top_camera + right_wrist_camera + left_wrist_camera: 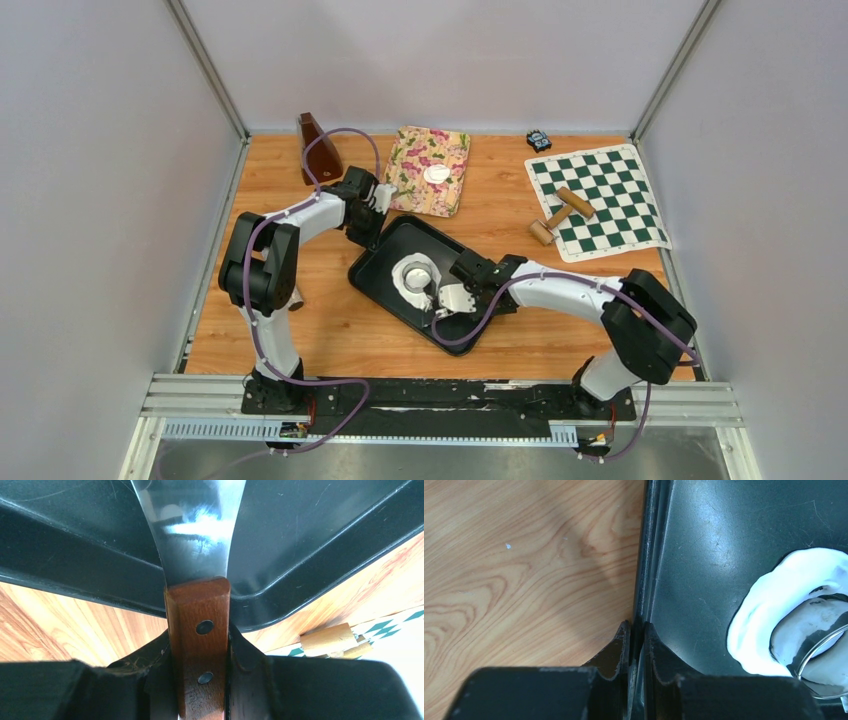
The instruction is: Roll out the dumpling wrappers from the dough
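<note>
The left pincer (637,628) clamps the rim of the black tray (644,575). The right pincer (198,641) grips a wooden-handled spatula (197,607), blade inside the tray.

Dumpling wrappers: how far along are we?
Done: one round wrapper lies on the floral cloth, and the dough sheet in the tray has a hole cut out. In hand: left claw clamps the tray rim; right claw holds a wooden-handled spatula, blade over the tray. Left: the piece inside the ring cutter looks unlifted, and there is more dough to cut.
</note>
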Controlling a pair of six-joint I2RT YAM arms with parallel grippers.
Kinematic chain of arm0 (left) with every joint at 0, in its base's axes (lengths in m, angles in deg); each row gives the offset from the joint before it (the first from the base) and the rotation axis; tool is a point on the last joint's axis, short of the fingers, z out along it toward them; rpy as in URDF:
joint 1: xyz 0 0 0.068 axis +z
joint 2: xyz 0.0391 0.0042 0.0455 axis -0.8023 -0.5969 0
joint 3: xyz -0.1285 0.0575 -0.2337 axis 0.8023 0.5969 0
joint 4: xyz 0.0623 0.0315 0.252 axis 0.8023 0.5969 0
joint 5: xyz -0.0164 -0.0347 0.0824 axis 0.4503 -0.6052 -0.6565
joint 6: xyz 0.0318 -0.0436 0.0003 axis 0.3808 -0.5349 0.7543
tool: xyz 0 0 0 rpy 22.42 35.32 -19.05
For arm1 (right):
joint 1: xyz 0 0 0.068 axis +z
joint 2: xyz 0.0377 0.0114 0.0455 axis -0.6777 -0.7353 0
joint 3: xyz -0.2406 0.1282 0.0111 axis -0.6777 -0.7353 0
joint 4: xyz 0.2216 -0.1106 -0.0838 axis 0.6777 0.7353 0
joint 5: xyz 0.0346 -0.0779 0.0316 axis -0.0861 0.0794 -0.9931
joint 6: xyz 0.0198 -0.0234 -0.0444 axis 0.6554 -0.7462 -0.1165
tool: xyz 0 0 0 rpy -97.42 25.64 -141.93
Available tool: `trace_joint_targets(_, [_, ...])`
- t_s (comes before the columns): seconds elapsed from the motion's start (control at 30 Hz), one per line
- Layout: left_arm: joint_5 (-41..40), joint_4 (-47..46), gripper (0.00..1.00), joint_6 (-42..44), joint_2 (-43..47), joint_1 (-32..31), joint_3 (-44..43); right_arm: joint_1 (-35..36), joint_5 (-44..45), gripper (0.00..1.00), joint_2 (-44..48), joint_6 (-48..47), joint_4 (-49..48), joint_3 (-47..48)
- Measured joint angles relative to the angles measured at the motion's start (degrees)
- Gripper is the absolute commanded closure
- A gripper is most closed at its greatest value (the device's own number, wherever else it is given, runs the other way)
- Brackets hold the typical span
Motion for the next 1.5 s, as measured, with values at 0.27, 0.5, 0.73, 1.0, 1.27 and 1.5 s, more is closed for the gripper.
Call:
trace_joint_targets(0.27, [-0.46, -0.07, 1.0, 0.48, 0.0, 0.2, 0.0, -0.13, -1.46, 1.0, -2.38, -0.2, 2.25, 2.95])
trace_joint_targets(0.5, [-0.42, -0.13, 1.0, 0.63, 0.0, 0.24, 0.0, -2.38, -4.96, 1.0, -2.82, -0.63, 3.67, 4.28])
trace_joint_targets(0.73, [-0.44, -0.2, 1.0, 0.66, 0.0, 0.22, 0.0, -5.53, -10.97, 1.0, -2.84, -1.55, 5.38, 5.92])
trace_joint_targets(1.0, [-0.55, -0.66, 1.0, 0.87, 0.0, 0.22, 0.0, -5.75, -13.64, 1.0, -5.4, -1.92, 8.48, 8.72])
trace_joint_targets(1.27, [-0.85, -1.05, 1.0, 1.31, 0.0, 0.15, 0.0, -5.75, -16.13, 1.0, -7.43, -1.86, 10.91, 11.02])
trace_joint_targets(1.5, [-1.57, -1.25, 1.0, 1.75, 0.0, 0.17, 0.0, -5.75, -17.9, 1.0, -9.57, -0.74, 13.11, 13.6])
